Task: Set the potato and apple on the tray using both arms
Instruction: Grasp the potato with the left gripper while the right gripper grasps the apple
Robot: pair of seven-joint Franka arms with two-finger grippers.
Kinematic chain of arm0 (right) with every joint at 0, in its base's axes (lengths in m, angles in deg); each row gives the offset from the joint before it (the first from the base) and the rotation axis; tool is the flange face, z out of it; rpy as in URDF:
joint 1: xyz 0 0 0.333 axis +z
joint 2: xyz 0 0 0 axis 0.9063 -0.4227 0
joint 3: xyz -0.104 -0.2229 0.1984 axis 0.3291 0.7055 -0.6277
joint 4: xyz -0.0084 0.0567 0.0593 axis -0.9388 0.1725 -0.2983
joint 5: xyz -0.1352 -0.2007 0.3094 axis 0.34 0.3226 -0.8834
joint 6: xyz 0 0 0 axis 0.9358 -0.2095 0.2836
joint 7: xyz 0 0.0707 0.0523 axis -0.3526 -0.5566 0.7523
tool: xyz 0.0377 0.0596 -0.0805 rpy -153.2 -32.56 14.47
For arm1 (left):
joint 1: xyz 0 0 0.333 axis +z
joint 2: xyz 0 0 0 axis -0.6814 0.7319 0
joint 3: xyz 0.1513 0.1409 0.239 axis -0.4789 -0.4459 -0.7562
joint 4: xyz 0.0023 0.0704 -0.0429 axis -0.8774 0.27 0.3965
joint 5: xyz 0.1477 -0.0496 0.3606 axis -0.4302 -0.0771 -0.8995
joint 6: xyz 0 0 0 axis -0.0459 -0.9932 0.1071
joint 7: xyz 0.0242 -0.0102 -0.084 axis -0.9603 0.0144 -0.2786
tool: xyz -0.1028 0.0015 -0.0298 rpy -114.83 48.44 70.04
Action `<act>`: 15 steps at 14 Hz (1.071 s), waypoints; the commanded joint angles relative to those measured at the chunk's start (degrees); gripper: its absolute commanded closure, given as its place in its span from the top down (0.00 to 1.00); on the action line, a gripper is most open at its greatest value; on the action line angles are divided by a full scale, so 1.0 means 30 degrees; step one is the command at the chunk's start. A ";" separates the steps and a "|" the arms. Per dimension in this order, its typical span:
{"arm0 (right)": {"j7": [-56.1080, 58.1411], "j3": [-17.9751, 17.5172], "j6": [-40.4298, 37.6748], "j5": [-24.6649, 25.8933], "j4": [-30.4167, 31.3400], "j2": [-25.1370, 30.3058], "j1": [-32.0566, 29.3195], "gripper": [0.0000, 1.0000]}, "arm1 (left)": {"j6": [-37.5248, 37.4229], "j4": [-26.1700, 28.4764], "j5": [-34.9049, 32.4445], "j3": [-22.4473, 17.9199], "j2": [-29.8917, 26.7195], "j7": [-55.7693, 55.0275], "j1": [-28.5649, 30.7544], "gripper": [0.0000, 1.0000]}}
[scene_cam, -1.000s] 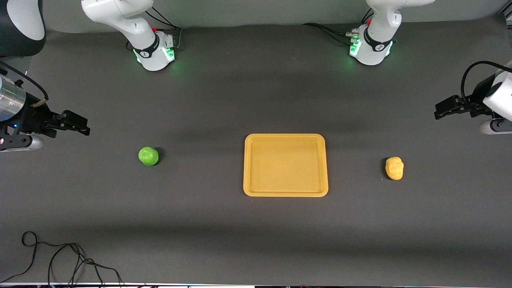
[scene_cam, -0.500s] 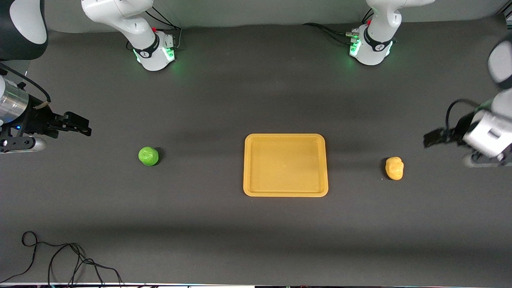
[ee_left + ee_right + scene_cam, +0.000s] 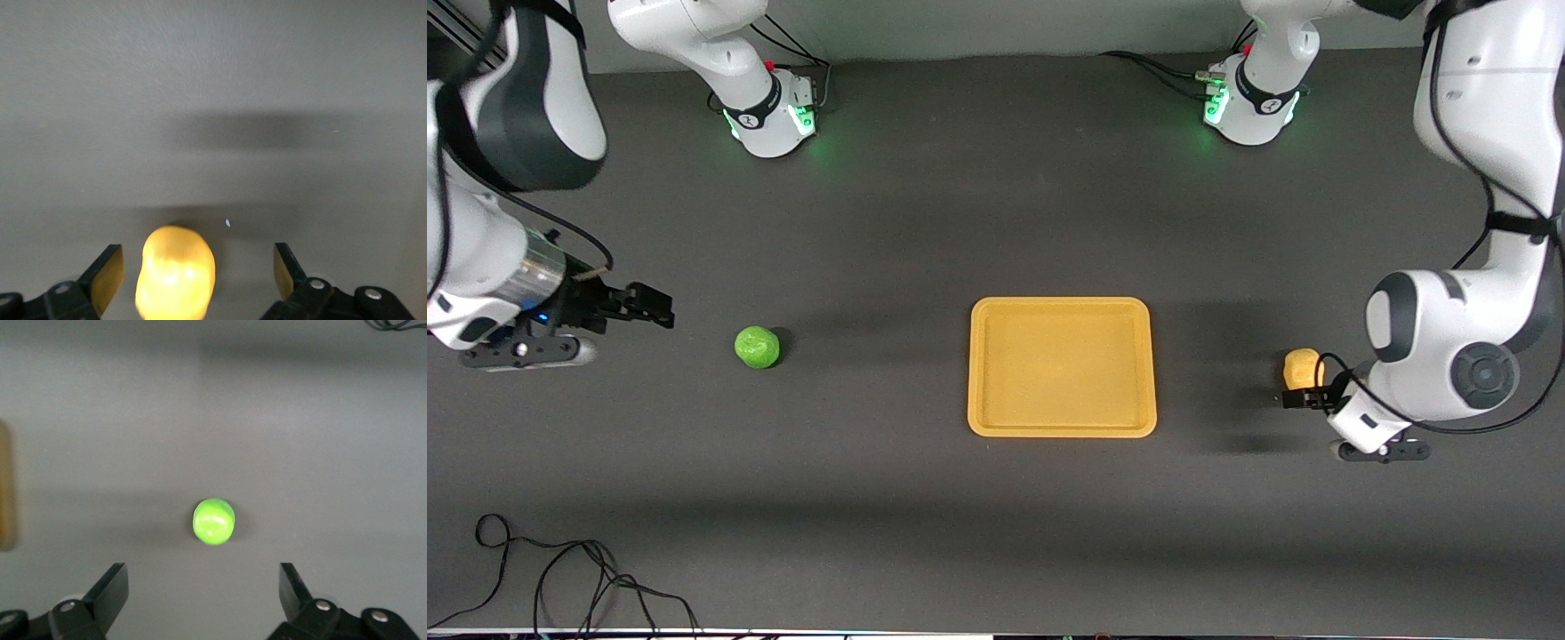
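The yellow-orange tray (image 3: 978, 373) lies flat in the middle of the table. The glossy yellow potato (image 3: 1301, 366) rests on the mat toward the left arm's end. My left gripper (image 3: 1303, 398) is open just over the potato; in the left wrist view the potato (image 3: 175, 275) sits between the spread fingers, closer to one of them, touching neither. The green apple (image 3: 757, 346) rests on the mat toward the right arm's end. My right gripper (image 3: 660, 309) is open and empty over the mat beside the apple, which shows ahead of the jaws in the right wrist view (image 3: 213, 521).
A loose black cable (image 3: 569, 578) lies at the table's near edge toward the right arm's end. The two arm bases (image 3: 774, 116) stand along the back edge, lit green. The tray's edge (image 3: 5, 487) shows at the side of the right wrist view.
My left gripper has swung down and in from the table's end to just over the potato. My right gripper has moved a little toward the apple. Potato, apple and tray have not moved.
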 commanded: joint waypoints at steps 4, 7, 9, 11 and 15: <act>0.0059 0.0098 0.9121 -0.0237 0.7917 0.0142 0.0199 1.00 | 0.0642 0.2022 -0.0503 -0.0152 -0.0489 0.0231 -0.0141 1.00; 0.0206 0.0127 1.2064 -0.0237 1.0185 -0.0908 0.0082 1.00 | 0.1052 0.2930 -0.1061 -0.0152 -0.0722 0.0231 -0.0023 1.00; -0.0028 0.0098 1.4255 -0.0237 1.1208 -0.1789 0.0170 0.99 | 0.1081 0.3341 -0.1061 -0.0152 -0.0899 0.0202 -0.0110 1.00; -0.0058 0.0068 1.5377 -0.0267 1.1624 -0.2289 0.0170 1.00 | 0.1082 0.3547 -0.1061 -0.0152 -0.0928 0.0172 -0.0170 0.86; -0.0029 -0.0165 1.5730 -0.2402 1.1449 -0.2613 0.0199 1.00 | 0.0557 0.3930 -0.1061 -0.0123 -0.1629 -0.0177 -0.0198 0.40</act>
